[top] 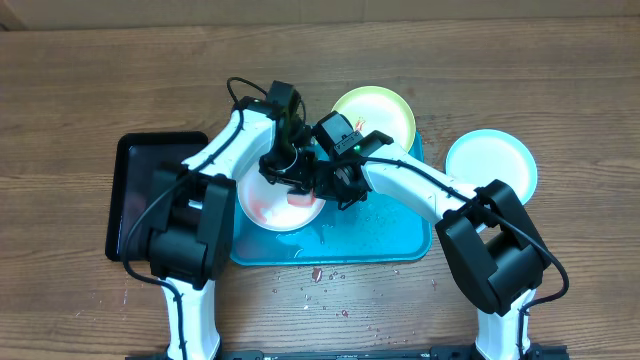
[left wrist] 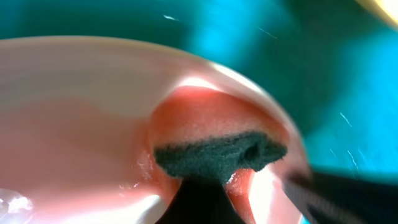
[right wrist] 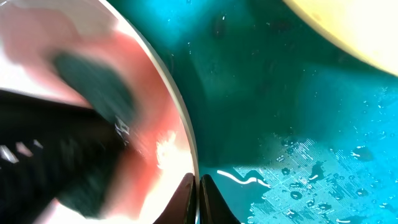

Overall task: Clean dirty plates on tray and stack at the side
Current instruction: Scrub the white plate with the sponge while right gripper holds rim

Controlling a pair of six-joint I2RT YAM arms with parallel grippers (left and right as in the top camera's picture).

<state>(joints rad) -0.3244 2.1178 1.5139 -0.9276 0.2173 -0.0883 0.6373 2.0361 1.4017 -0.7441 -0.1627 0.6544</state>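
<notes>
The pinkish-white plate (top: 268,205) lies on the left part of the turquoise tray (top: 390,240), with red smears in it. My left gripper (top: 291,178) is shut on a sponge (left wrist: 217,152) with a dark green pad and presses it into the plate (left wrist: 74,124). My right gripper (right wrist: 199,199) is shut on this plate's right rim (right wrist: 177,118); it also shows in the overhead view (top: 337,190). The yellow-green plate (top: 385,112) lies at the tray's back right. The light blue plate (top: 492,165) lies on the table to the right of the tray.
A black tray (top: 140,195) lies left of the turquoise tray. Red crumbs (top: 316,273) and droplets lie on the wood in front of the tray. The tray's floor (right wrist: 298,143) is wet.
</notes>
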